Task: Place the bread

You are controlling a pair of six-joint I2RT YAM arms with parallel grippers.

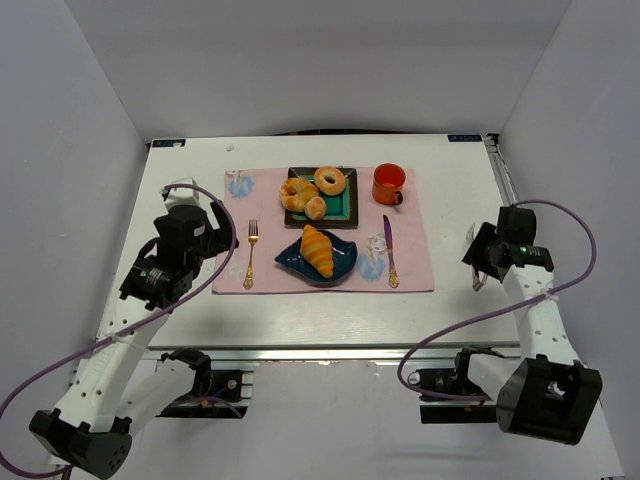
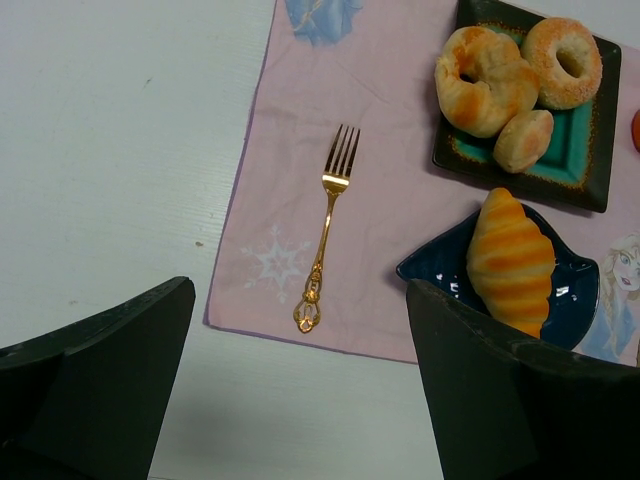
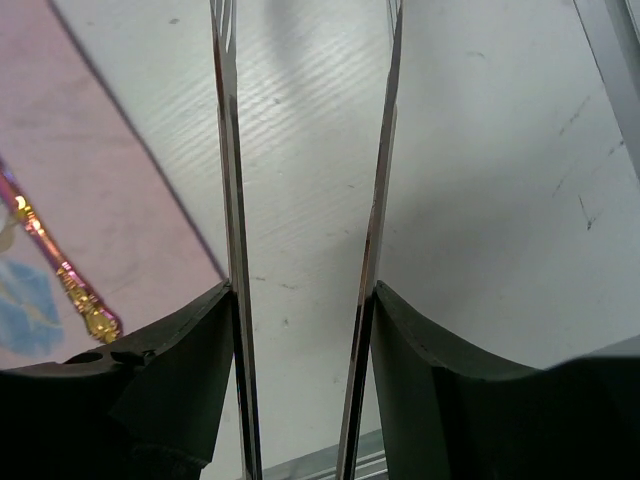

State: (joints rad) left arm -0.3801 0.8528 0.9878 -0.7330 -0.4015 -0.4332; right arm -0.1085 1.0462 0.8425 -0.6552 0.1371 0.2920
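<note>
One golden-orange ridged bread [image 1: 318, 250], tapered ends, on blue plate [image 1: 285, 258]; left gripper [image 2: 300, 290], right gripper [image 3: 305, 150] spread, empty.

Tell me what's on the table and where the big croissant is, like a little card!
bread: long croissant, lying on the blue plate
square plate: doughnut, curled croissant, small roll
fork: left of blue plate, on pink mat
knife: right of blue plate
mug: orange, back right of the mat
left gripper: open, empty
right gripper: open, empty, over bare table
</note>
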